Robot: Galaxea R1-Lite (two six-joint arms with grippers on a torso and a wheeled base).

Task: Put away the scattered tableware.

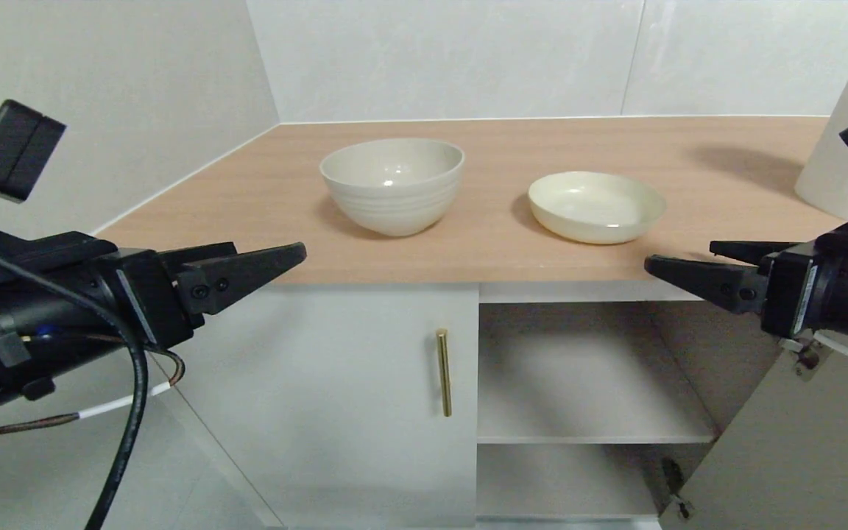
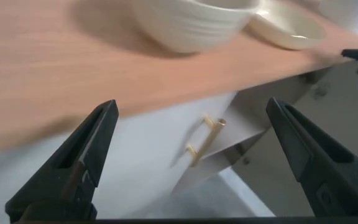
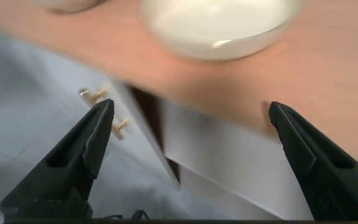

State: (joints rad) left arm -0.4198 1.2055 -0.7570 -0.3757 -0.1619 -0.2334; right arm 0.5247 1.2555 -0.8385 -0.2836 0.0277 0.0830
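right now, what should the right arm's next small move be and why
Probably ease the right claw forward to the near rim of the shallow bowl. The claw is open and holds nothing, it sits just off the front edge of the countertop, and that bowl is the dish closest to it, above the open cabinet shelf where it could go.
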